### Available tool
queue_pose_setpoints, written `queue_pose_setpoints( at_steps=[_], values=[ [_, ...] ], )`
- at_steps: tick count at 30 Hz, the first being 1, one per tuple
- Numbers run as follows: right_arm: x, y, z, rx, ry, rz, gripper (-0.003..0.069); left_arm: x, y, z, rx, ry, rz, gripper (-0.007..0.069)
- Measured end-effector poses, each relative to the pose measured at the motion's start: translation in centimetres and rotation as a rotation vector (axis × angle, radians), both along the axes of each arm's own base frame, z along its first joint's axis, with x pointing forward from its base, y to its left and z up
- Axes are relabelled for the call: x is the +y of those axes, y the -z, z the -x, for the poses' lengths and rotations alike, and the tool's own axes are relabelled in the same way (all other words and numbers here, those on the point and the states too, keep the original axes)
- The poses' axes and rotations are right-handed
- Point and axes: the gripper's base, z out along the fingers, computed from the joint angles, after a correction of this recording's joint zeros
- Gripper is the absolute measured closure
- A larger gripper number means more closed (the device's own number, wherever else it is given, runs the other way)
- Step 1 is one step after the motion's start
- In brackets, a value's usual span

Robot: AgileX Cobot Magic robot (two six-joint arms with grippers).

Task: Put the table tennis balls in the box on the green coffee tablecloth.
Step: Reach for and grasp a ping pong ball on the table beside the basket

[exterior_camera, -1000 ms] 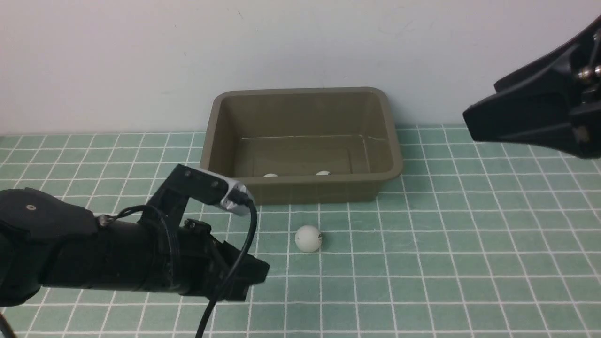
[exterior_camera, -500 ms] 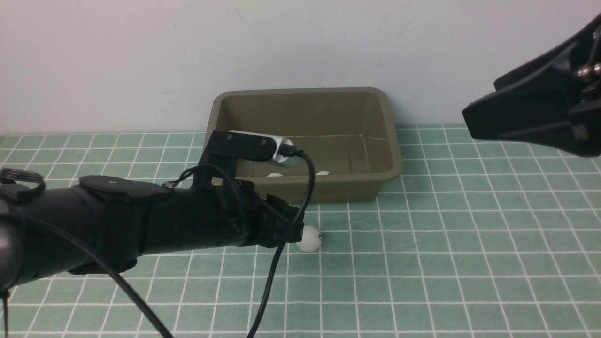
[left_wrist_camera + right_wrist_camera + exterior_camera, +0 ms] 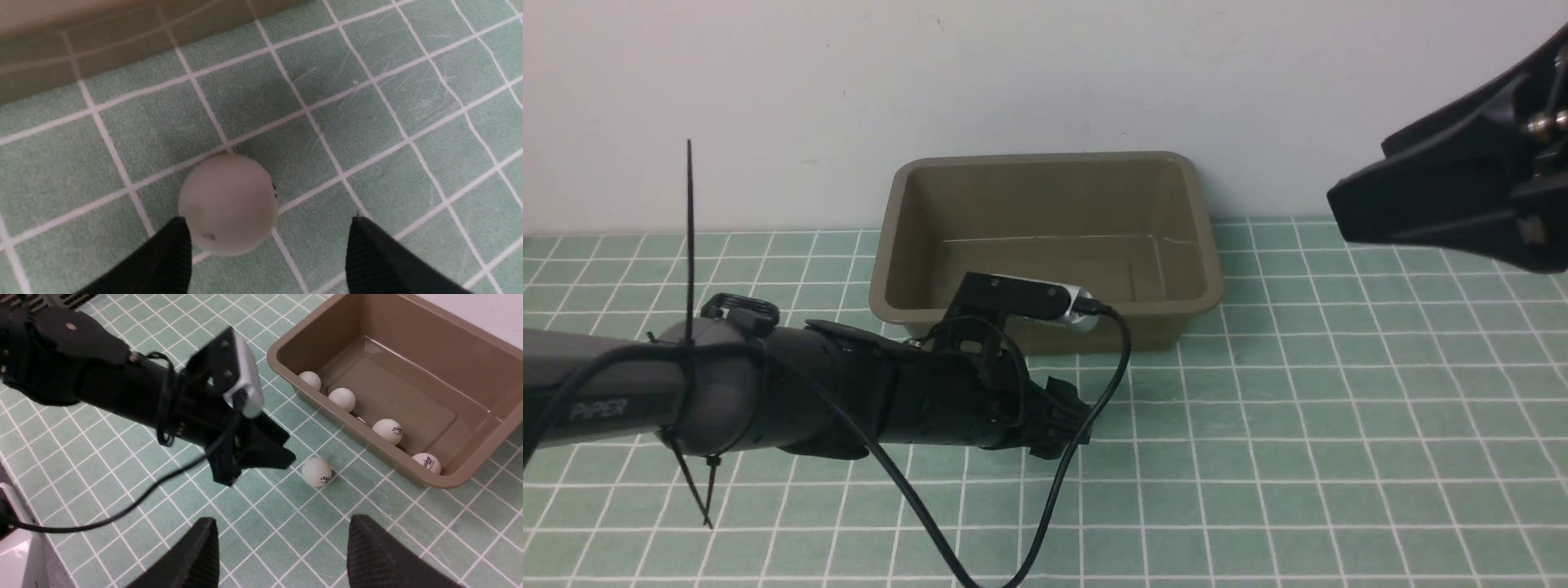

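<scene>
One white table tennis ball lies on the green coffee tablecloth, just in front of the olive-brown box. My left gripper is low over it and open. The ball sits between the fingertips, close against one finger, with a wide gap to the other. In the front view the left gripper hides this ball. The right wrist view shows the same ball on the cloth and several more balls inside the box. My right gripper hangs high at the right, open and holding nothing.
The box stands against the pale back wall. The left arm's cable loops down over the cloth near the front edge. A white object shows at the cloth's edge in the right wrist view.
My left arm has reached forward and to the right, up to the loose ball, and its jaws have opened wider. The ball has stayed put and is now covered in the front view. The right arm is unmoved.
</scene>
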Motion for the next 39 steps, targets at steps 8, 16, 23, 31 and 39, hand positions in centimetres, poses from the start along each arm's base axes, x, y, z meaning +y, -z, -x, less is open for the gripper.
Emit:
queue_pose_setpoints(
  at_steps=[8, 16, 23, 31, 39],
  values=[
    [0.0, 0.1, 0.1, 0.007, -0.003, 0.004, 0.027, -0.7, 1.2, -1.2, 0.004, 0.018, -0.016, 0.0164],
    [0.0, 0.1, 0.1, 0.011, -0.006, 0.007, 0.027, -0.9, 1.9, -1.6, 0.015, 0.014, -0.025, 0.0216],
    [0.0, 0.1, 0.1, 0.012, -0.006, 0.007, 0.027, -1.0, 1.7, -1.6, -0.013, 0.058, -0.041, 0.0563],
    [0.0, 0.1, 0.1, 0.013, -0.007, 0.008, 0.027, -1.6, 1.5, -1.3, -0.018, 0.128, -0.006, 0.0629],
    [0.0, 0.1, 0.1, 0.008, -0.003, 0.009, 0.027, -1.9, 0.6, -0.9, -0.023, 0.163, 0.045, 0.0629]
  ],
)
